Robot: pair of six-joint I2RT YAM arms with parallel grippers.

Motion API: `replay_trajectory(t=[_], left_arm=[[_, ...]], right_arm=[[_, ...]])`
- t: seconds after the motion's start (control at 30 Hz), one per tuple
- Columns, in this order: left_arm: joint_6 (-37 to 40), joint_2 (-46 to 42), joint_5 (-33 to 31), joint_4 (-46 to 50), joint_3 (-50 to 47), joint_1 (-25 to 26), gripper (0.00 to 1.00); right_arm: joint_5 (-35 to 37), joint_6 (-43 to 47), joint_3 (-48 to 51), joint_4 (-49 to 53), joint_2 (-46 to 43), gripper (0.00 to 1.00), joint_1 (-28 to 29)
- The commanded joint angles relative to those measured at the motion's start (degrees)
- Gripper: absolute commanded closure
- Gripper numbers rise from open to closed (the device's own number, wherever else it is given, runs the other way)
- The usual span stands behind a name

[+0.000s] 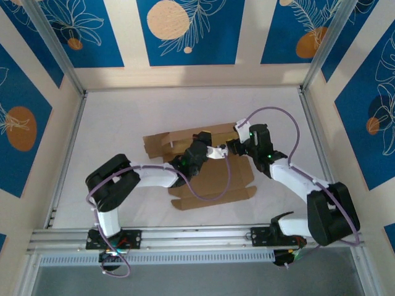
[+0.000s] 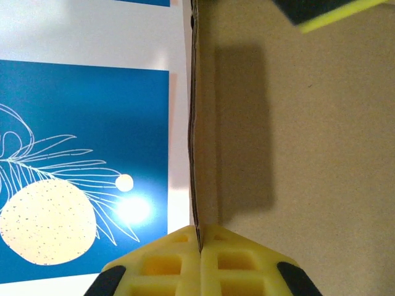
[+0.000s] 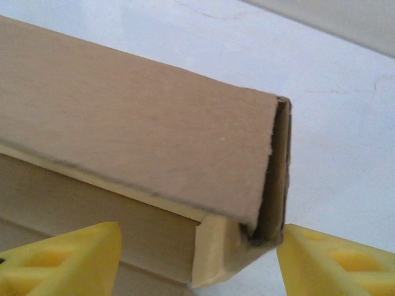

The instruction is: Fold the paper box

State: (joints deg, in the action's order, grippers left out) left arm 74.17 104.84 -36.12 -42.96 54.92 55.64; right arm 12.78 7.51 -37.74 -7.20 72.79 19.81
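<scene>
Two arms at work, taken from above first. As for the paper box (image 1: 203, 169): lies mid-desk (image 1: 123, 117), partly folded, long axis running left to right with a slight tilt, flat panel toward the arms and a raised strip along the far side. As for the left gripper (image 1: 213, 151) and the right gripper (image 1: 234, 147): meet over that raised strip, one from each side, just beside each other and about equally near. Cannot tell finger state from up here; hides the contact point under both wrists.

From the left wrist: shows the left gripper (image 2: 199, 262) clenched on a thin edge of the paper box (image 2: 308, 154), seen edge-on and running straight away up the frame, with a broad panel to its right. Catches a yellow-and-black finger (image 2: 321, 15) at the top right, probably the right gripper's, cut off by the frame.

From the right wrist: shows the right gripper (image 3: 199, 246) released, fingers (image 3: 62, 259) well apart, straddling a doubled-over wall of the paper box (image 3: 136, 123). Runs leftward out of frame, ragged end corner just beside the right-hand finger; touching or not, unclear. Calls, by this reading, for closing across the wall's thickness rather than along it.
</scene>
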Motion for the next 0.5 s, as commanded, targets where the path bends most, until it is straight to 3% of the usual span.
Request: replay_trajectory(t=[0.0,0.2,0.3,0.37,0.47], left_arm=[[1.5,1.5,-0.4,-0.8,0.5,-0.1,1.00],[2.1,1.5,0.1,-1.1,0.3,-0.1,1.00],[2.3,1.8,0.2,-1.0,0.5,-0.1,1.00],[2.3,1.9,0.1,-0.9,0.6,-0.1,1.00],[2.5,2.0,0.1,-0.7,0.5,0.0,1.00]], right_arm=[[-3.6,-0.4,1.8,3.2,-4.0,0.32,0.1],[-8.4,-8.2,6.2,2.7,-17.6,0.37,-4.3],[-9.0,-17.6,8.7,-1.7,-25.3,0.38,-8.2],[-7.1,-27.8,5.2,2.5,-24.4,0.37,-12.4],[-13.8,-33.8,-8.7,21.1,-13.8,0.39,-18.0]])
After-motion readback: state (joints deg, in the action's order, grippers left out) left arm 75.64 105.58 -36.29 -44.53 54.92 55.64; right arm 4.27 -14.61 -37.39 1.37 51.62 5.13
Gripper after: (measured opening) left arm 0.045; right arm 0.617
